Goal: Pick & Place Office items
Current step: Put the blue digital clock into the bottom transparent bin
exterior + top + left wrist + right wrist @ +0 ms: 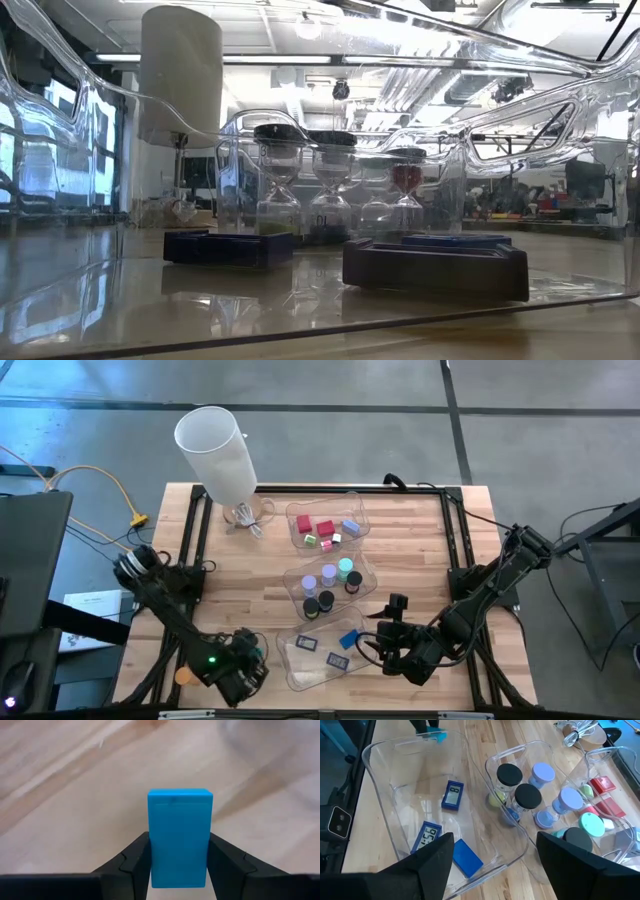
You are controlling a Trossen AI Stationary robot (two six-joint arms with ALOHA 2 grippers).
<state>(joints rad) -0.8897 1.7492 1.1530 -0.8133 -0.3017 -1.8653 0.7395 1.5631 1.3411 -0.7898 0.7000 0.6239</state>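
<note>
Left fingers [135, 865]: pressing on both long sides of a bright blue block [179, 837], which is standing upright between them.
Left gripper [243, 665]: hovering over the near left part of the worktop [240, 585], just beside the nearest clear tray's [290, 678] left end.
Right fingers [432, 857]: spreading wide, carrying nothing.
Right gripper [385, 645]: hanging just off the right end of the nearest tray, looking across all three trays.
Nearest tray contents: two dark flat rectangles with small displays [452, 795] [426, 836] and one plain blue flat rectangle [466, 857] are lying flat on its floor; in the low view two of them are showing as low dark slabs [435, 268].
Middle tray [368, 574] contents: short cylinders standing upright, three with black caps [510, 774], two with lilac caps [542, 772], one teal [591, 825].
Far tray [358, 508] contents: red blocks [324, 528], with a pink piece and a pale blue piece beside them.
Far left corner: a big white cylinder [218, 452] is standing upright beyond the trays.
</note>
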